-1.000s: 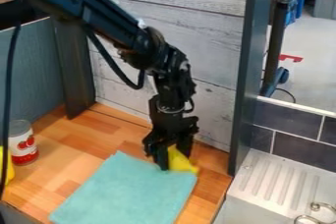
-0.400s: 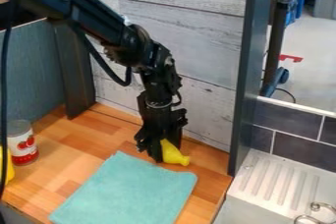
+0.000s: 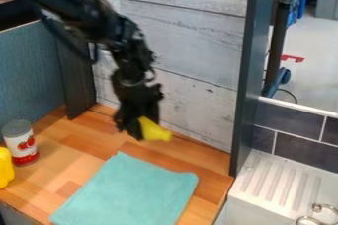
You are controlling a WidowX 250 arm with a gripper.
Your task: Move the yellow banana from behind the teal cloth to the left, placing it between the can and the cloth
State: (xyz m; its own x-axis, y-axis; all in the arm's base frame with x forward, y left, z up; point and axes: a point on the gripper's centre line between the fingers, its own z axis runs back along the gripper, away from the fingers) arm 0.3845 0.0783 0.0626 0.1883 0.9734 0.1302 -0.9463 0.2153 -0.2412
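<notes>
Seemingly I'm at the carrying step, tool (image 3: 134,130) closed on the yellow object (image 3: 155,131); placing it calls for gentle lowering.

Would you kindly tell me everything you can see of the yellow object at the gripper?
The yellow object looks smooth, perhaps plastic. The black gripper holds it and hides its upper left part; the visible part slants right and slightly down. It shows beyond the turquoise cloth, apart from it. Whether it touches the counter is unclear.
</notes>
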